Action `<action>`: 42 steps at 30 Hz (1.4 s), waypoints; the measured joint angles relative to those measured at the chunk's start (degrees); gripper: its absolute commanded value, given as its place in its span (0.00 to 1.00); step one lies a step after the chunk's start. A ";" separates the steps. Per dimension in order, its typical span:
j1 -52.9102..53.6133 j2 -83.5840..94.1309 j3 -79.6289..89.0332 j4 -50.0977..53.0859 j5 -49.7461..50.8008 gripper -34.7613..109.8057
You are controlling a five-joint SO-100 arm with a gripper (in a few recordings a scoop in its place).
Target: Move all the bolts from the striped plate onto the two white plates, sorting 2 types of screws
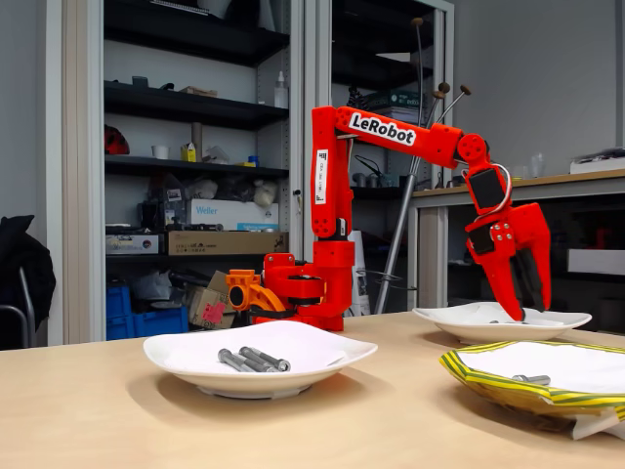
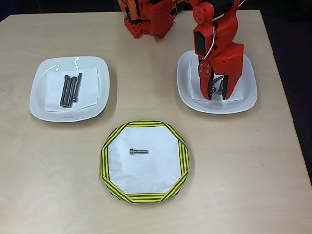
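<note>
In the fixed view, your gripper [image 1: 520,311] hangs low over the white plate on the right [image 1: 557,322], tips almost at its surface. The jaws stand apart with nothing between them, so it reads as released. On the near left, the other white plate [image 1: 186,363] carries the long bolts [image 1: 252,360] lying side by side. One short bolt [image 1: 532,378] rests on the striped plate [image 1: 469,376] at near right.

From overhead, you see the gripper [image 2: 217,92] over the far-right white plate [image 2: 248,97], fingers spread around a couple of short bolts [image 2: 218,84] lying there; exactly how many is hard to tell under the arm. The left white plate [image 2: 39,97] holds four long bolts [image 2: 70,90]. The striped plate [image 2: 109,161], nearest you in the middle, has a single short bolt [image 2: 138,151] on its white centre.

You look to be at the drop-off of a short bolt. Next, lift clear, swing to the striped plate, and close across that last bolt's shaft.
</note>
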 measured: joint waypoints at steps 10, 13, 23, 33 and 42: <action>18.81 -5.01 -9.76 -3.69 -25.58 0.34; 23.47 -6.33 -9.76 -5.54 -27.95 0.33; 29.97 -9.40 -7.21 -20.57 -86.92 0.30; 32.52 -10.20 -6.94 -16.61 -114.35 0.34; 32.34 -13.01 -9.23 -3.43 -114.79 0.36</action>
